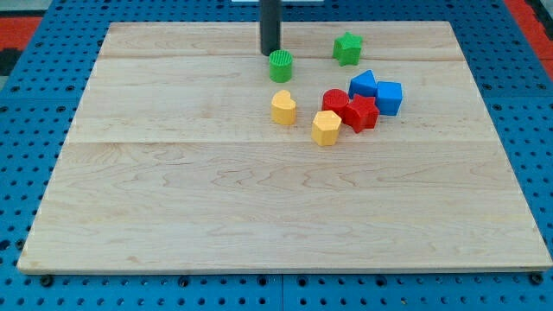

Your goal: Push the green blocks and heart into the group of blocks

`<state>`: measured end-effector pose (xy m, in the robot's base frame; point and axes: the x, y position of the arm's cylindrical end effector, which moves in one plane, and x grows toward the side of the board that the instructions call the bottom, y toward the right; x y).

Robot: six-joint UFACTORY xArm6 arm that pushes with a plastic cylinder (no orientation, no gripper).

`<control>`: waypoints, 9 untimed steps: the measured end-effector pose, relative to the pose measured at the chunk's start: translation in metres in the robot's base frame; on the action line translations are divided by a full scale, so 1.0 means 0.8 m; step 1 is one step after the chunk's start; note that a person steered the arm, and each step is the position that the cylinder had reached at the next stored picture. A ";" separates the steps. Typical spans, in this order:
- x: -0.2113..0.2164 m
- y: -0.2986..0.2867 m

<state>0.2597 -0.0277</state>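
Observation:
My tip (270,53) rests at the view's top centre, just up and left of a green cylinder (281,66), nearly touching it. A green star (347,48) lies to the right of that, apart from the others. A yellow heart (283,108) sits below the green cylinder, a short gap left of the group. The group holds a yellow hexagonal block (326,128), a red cylinder (334,101), a red star-like block (360,113), a blue triangular block (364,85) and a blue cube (389,98), packed close together.
The wooden board (216,216) lies on a blue pegboard surface (26,130) that surrounds it on all sides. The rod rises out of view at the top edge.

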 end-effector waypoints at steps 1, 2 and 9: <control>0.030 0.029; 0.061 0.114; 0.012 0.044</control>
<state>0.2692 0.0076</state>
